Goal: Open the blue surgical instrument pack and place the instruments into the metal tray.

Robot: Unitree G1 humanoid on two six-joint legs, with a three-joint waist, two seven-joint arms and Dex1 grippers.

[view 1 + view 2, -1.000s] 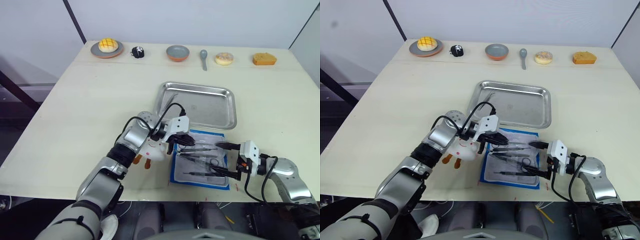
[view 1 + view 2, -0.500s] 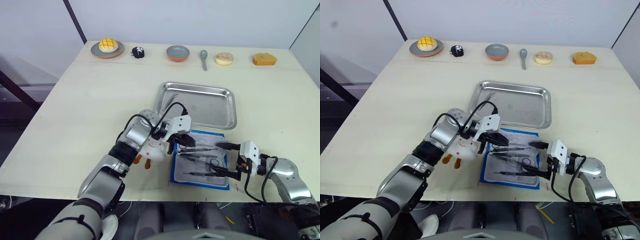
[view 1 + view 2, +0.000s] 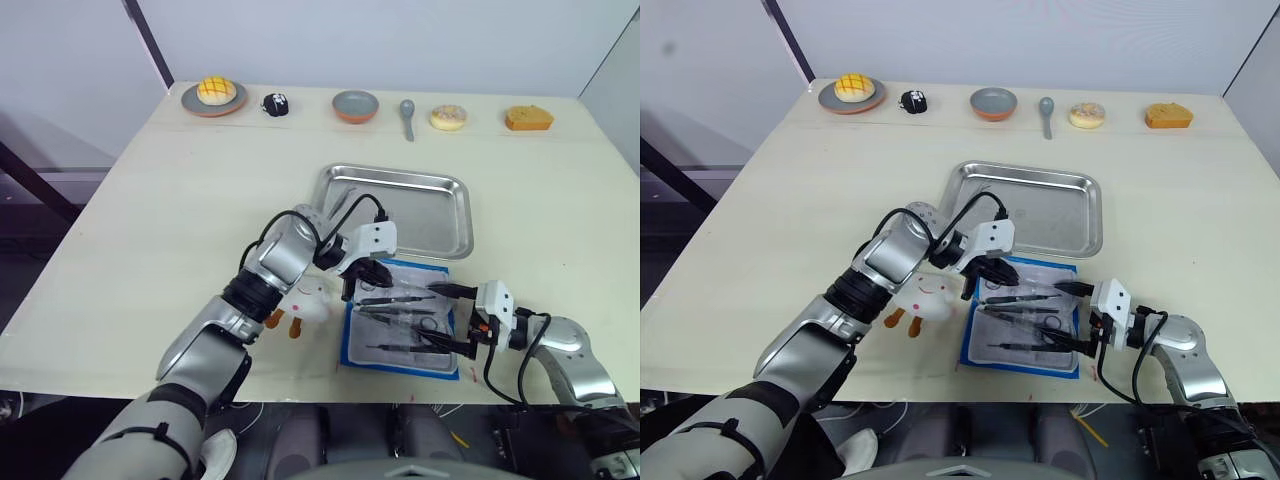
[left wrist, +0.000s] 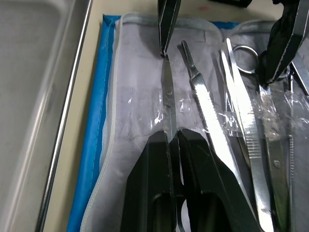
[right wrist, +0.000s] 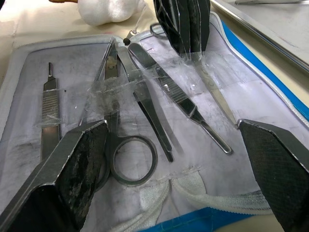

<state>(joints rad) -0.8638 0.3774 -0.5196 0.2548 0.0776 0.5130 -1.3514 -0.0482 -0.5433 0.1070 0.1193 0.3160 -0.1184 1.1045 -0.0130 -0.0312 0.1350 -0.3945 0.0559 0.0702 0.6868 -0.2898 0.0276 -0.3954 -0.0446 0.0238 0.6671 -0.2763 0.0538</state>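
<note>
The blue surgical instrument pack (image 3: 402, 318) lies open on the table just in front of the metal tray (image 3: 440, 215). Several instruments (image 5: 145, 101) rest on its pale lining under clear straps. My left gripper (image 3: 368, 280) is over the pack's corner nearest the tray. Its fingers (image 4: 149, 169) are shut on a slim silver instrument (image 4: 167, 104) that still lies in the pack. My right gripper (image 3: 446, 318) is at the pack's right edge, wide open, its fingers (image 5: 79, 162) straddling the ring-handled scissors (image 5: 130, 164). One thin instrument (image 3: 343, 197) lies in the tray's far left corner.
A white plush toy (image 3: 305, 300) sits against the pack's left side under my left forearm. Along the table's far edge stand a plate with a bun (image 3: 213, 95), a small black object (image 3: 275, 104), a bowl (image 3: 356, 105), a spoon (image 3: 407, 113), a donut (image 3: 448, 117) and a cake slice (image 3: 528, 118).
My left gripper has shifted a little right and toward the tray over the pack's near-tray corner, and the forearm has swung with it. My right gripper has barely moved.
</note>
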